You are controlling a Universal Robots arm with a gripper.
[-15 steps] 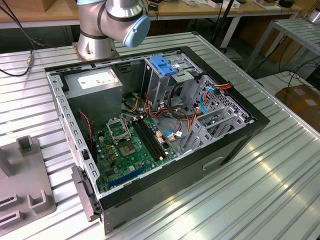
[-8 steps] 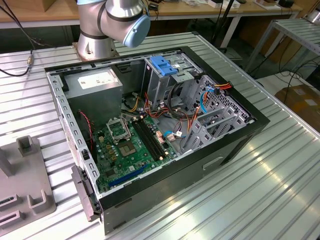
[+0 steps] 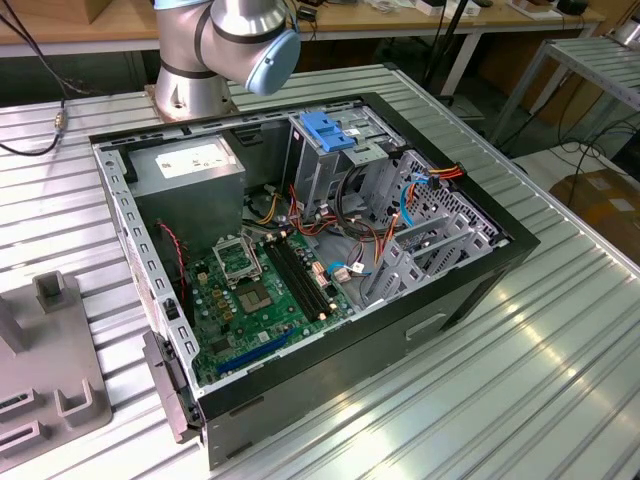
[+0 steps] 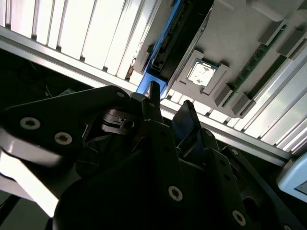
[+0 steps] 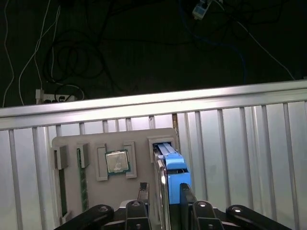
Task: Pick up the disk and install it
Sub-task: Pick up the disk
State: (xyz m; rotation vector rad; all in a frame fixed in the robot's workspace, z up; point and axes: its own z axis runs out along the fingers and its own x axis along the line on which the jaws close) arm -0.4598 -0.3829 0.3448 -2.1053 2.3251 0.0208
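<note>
Straddling the line of the disk (image 5: pixel 173 160), the jaws are seen parted, with nothing clamped between them. In the first wrist view one dark finger (image 5: pixel 142 191) stands clear of the disk's bare metal side, and the other finger sits over the blue carrier rail. Contact on that side cannot be judged. In the second wrist view one fingertip is seen just at the blue end of the disk (image 4: pixel 178 36). Whether the tips lie alongside the disk or short of it cannot be told.

The disk is held on edge in a slot at one end of a grey fixture tray (image 5: pixel 72 143), with its blue rail facing the first wrist camera. On the same tray a square processor chip (image 5: pixel 117 162) is seated in its own pocket just beside the disk slot. A green memory stick (image 5: pixel 82 189) is set in a narrow slot farther along.

The tray rests on a ribbed aluminium tabletop (image 5: pixel 240 143), near its edge. Beyond the edge, dark floor with loose cables (image 5: pixel 72 62) is noted.

In the exterior view an open computer case (image 3: pixel 455 300) lies on the tabletop, well apart from the tray (image 3: pixel 50 400) at that view's left. Inside the case a green motherboard (image 3: pixel 260 290), a grey power supply (image 3: pixel 190 170) and a metal drive cage topped by a blue latch (image 3: pixel 325 130) are recorded. The arm (image 3: pixel 230 40) is seen behind the case.
</note>
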